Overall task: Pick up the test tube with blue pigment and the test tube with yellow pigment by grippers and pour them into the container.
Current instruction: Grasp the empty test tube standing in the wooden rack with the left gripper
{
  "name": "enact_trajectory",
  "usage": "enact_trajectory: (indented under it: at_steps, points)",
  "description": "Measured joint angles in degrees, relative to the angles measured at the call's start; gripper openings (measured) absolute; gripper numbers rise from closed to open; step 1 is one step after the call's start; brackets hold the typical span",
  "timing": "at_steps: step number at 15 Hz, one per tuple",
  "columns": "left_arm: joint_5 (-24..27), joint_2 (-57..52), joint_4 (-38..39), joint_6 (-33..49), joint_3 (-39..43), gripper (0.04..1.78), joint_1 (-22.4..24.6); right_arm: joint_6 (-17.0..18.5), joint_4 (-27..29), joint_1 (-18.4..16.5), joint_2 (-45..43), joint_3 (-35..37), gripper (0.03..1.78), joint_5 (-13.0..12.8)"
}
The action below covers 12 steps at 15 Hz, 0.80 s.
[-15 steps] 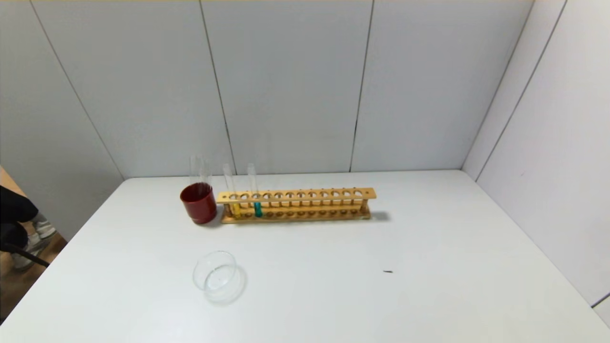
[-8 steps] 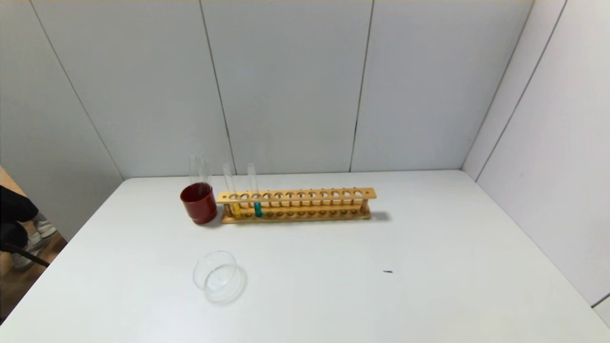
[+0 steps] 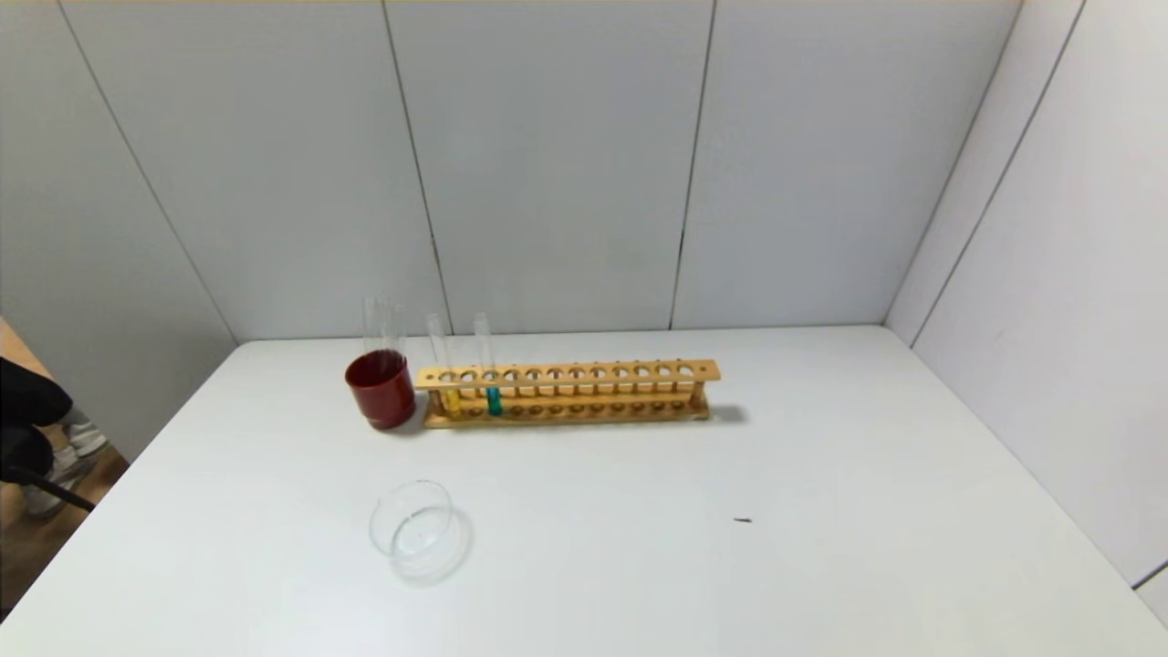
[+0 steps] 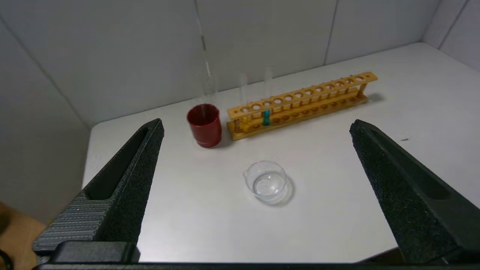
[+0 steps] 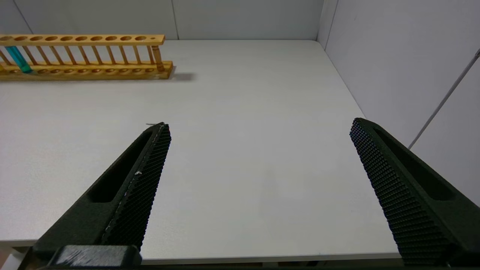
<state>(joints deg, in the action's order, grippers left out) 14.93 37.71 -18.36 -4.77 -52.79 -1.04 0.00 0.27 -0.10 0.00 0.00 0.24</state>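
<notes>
Nothing is poured as you are starting: test tube with yellow pigment (image 3: pixel 451 400) and test tube with blue pigment (image 3: pixel 493 398) are standing in the rack (image 3: pixel 639 371), container (image 3: pixel 412 530) sitting empty before it, while left gripper (image 4: pixel 255 127) and right gripper (image 5: pixel 258 129) are hovering agape, well short of it.

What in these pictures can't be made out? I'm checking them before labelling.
- Clear tubes in the red cup: head view, too faint to count.
- Test tube with yellow pigment: right wrist view, cut off by the edge.
- Container: whether it holds liquid, unclear.
- Left gripper, right gripper: arms out of frame.
</notes>
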Motion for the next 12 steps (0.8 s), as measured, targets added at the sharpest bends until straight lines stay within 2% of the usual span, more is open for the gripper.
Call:
enact_trajectory:
  at_steps: [5, 9, 12]
  points:
    - [8.28, 28.05, 13.51, 0.06, -5.62, 1.75, -0.44, 0.00, 0.00, 0.00, 0.00, 0.00, 1.75, -0.02]
    - [9.81, 45.59, 25.88, 0.20, -6.85, 1.75, -1.79, 0.00, 0.00, 0.00, 0.00, 0.00, 1.75, -0.02]
    - [9.79, 54.69, 30.76, 0.30, -7.88, 1.75, -3.21, 0.00, 0.00, 0.00, 0.00, 0.00, 1.75, 0.00]
